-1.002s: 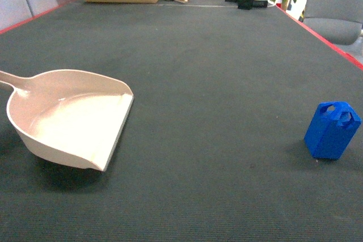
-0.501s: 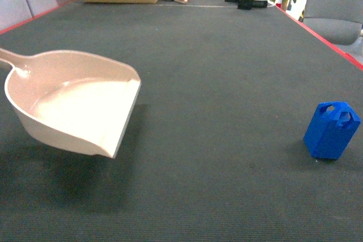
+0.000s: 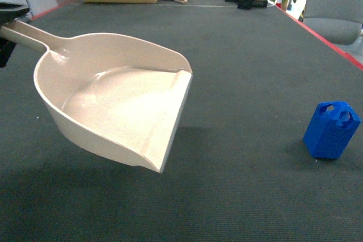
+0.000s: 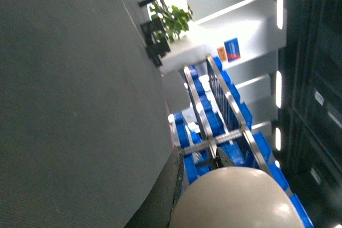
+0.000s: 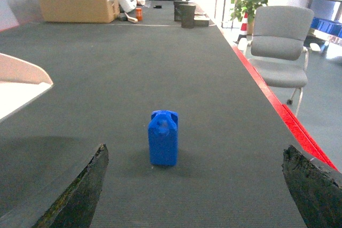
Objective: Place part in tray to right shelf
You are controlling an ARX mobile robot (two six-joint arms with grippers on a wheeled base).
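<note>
Part (image 3: 332, 130) stands upright on the counter (image 3: 238, 55), far right of the lifted tray (image 3: 113, 106), centred ahead of the released right tool (image 5: 195, 185); left tool grips the tray's handle.

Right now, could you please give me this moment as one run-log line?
left pincer: holds scoop by handle, raised off mat | right pincer: open, facing blue block | block: upright on mat, not in scoop

The head camera looked forward and down across the dark table (image 3: 238, 55). The right wrist camera sat low, facing along it. The left wrist camera was rolled sideways. All three shared the table.
</note>
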